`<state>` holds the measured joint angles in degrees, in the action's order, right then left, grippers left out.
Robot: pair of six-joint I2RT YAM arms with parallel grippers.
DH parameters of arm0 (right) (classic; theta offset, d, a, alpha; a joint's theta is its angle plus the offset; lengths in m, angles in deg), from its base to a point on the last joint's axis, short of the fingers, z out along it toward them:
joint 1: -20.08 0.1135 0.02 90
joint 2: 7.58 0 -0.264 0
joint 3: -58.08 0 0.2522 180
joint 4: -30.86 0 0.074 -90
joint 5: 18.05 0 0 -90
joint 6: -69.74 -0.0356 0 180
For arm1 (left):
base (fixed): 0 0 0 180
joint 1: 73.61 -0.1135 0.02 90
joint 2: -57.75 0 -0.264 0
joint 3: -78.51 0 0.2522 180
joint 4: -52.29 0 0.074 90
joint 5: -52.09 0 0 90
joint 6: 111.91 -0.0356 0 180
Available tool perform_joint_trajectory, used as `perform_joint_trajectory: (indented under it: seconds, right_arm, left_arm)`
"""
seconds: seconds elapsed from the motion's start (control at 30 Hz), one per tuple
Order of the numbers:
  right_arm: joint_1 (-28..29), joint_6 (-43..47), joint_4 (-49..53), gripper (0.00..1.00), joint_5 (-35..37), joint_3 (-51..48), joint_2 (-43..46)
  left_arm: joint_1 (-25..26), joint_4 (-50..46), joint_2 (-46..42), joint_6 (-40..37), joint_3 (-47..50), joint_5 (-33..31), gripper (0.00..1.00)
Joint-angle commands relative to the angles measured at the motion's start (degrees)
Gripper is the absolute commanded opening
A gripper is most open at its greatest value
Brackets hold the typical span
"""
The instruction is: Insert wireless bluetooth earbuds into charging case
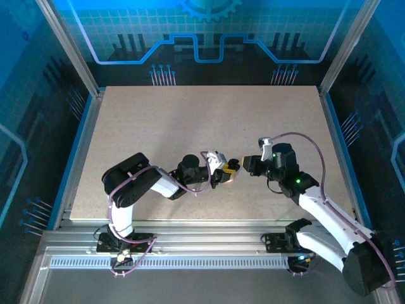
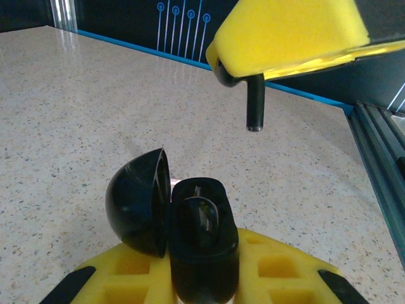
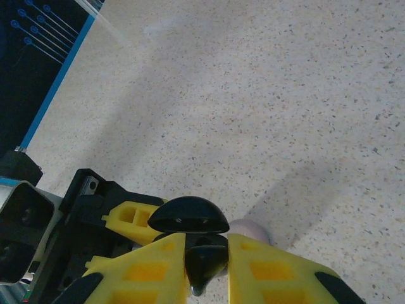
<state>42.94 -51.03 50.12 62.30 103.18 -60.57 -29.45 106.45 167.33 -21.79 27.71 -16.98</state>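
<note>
My left gripper (image 2: 202, 282) is shut on a black charging case (image 2: 201, 253), held upright between its yellow fingers (image 2: 278, 266). The domed lid (image 2: 136, 202) is swung open to the left. A glossy black rounded shape (image 2: 199, 225) sits in the case's well. Above and beyond the case, my right gripper (image 3: 207, 266) is shut on a black earbud (image 3: 205, 263). Its stem (image 2: 255, 104) hangs down under that gripper's yellow finger (image 2: 291, 31), clear of the case. From above, the two grippers meet at the table's near middle, left (image 1: 223, 172) and right (image 1: 243, 166).
A pale pinkish round thing (image 3: 250, 229) lies on the speckled table (image 1: 209, 120) just past my right fingers, partly hidden. The case lid (image 3: 190, 215) and the left gripper's finger (image 3: 133, 218) stand close in front of my right gripper. A blue-edged frame rail (image 2: 380, 164) bounds the table.
</note>
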Motion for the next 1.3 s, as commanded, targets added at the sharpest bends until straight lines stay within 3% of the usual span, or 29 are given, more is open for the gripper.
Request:
perform_joint_trajectory:
  seconds: [0.0, 1.27]
  right_arm:
    - [1.6, -0.8, -4.4, 0.21, 2.2, -0.7, 0.1]
    - [4.1, 1.1, -8.4, 0.20, 3.4, 1.0, -4.8]
  left_arm:
    - [0.5, 2.9, 0.7, 1.0, -1.0, -0.7, 0.15]
    - [0.5, 8.5, 1.0, 3.7, -1.6, -0.1, 0.15]
